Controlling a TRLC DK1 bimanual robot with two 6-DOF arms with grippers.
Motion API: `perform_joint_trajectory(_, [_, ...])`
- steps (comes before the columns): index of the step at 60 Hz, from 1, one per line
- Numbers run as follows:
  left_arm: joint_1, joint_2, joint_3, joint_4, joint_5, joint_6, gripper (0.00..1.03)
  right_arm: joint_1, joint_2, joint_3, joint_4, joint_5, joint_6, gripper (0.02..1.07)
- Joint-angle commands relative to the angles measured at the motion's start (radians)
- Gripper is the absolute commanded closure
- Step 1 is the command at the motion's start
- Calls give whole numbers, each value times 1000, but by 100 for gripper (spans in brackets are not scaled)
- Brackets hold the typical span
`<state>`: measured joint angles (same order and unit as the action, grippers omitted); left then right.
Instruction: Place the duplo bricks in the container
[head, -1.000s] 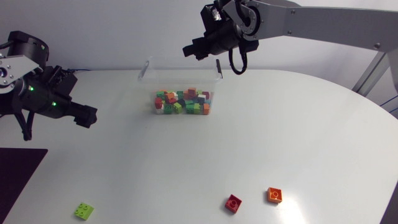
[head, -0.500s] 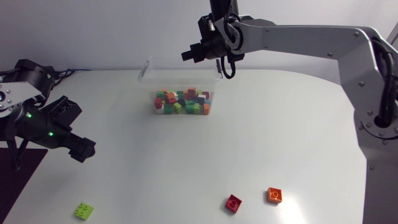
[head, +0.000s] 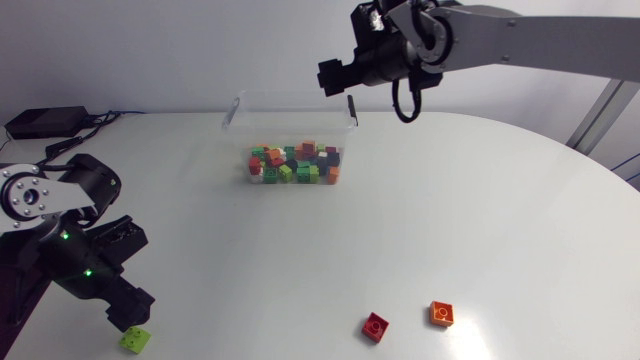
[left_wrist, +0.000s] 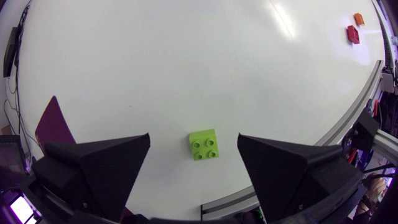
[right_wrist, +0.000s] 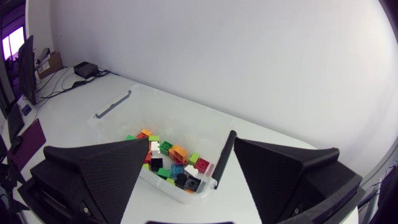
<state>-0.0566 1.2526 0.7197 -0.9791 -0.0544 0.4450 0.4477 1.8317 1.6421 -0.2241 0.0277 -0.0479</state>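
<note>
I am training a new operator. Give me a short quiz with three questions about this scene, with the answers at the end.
1. True or false: the left end effector is shut on the lime green brick.
2. How many bricks lie loose on the table, outside the container? A) one B) three C) five
3. Fill the gap: the loose brick nearest the red brick is ___ in colour.

Key
1. False: its fingers stand open on either side of the brick, without touching it.
2. B
3. Orange: it is the orange brick.
</note>
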Motion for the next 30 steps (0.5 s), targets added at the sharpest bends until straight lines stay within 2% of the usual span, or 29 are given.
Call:
perform_joint_trajectory(1, [4,36,-42,-16,-16,-20,6,5,-89,-102,-1,5,26,6])
perform_joint_trajectory(9, [11,97,-65,-6,-24,-54,8,16,-212,-255,-29,8,29,6])
perform_joint_trajectory(30, [15,172,-108,80,-19,-86,27,22,-485,-576,-115,8,37,7])
